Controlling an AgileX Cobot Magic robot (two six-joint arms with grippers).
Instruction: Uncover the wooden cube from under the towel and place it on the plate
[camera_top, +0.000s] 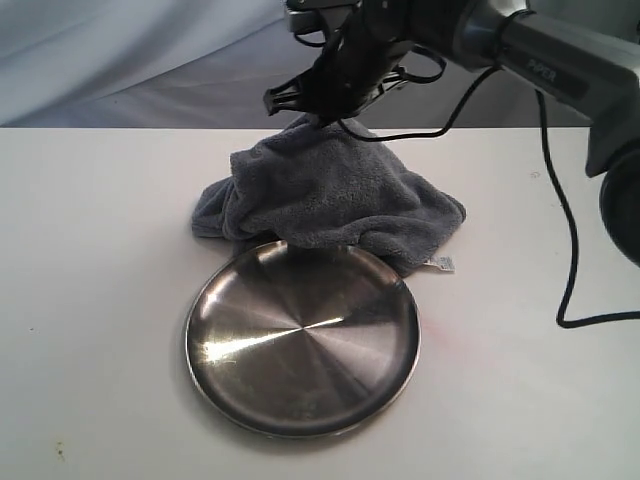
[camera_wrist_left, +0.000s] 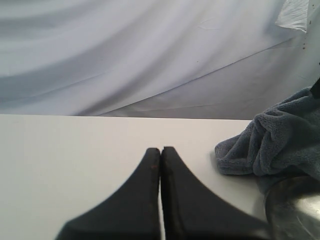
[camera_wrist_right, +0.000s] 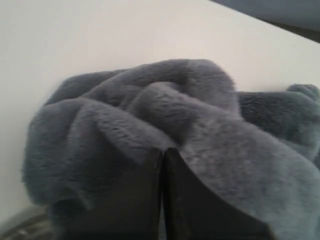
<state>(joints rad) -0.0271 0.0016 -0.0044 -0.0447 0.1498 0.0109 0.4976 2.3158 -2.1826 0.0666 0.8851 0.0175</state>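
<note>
The dark grey towel (camera_top: 340, 195) is drawn up into a peak at the back of the table, and its front edge drapes onto the rim of the steel plate (camera_top: 300, 340). My right gripper (camera_top: 325, 118) is above that peak. In the right wrist view the gripper (camera_wrist_right: 163, 151) is shut, with the towel lying below its tips. The wooden cube is hidden. My left gripper (camera_wrist_left: 161, 150) is shut with nothing in it, well above bare table, with the towel (camera_wrist_left: 280, 140) and the plate's rim (camera_wrist_left: 295, 210) off to one side.
The towel's small white label (camera_top: 441, 264) lies on the table by the plate's far right rim. A black cable (camera_top: 565, 250) hangs from the right arm down to the table at the right. A pale cloth backdrop (camera_top: 120, 60) closes off the far side.
</note>
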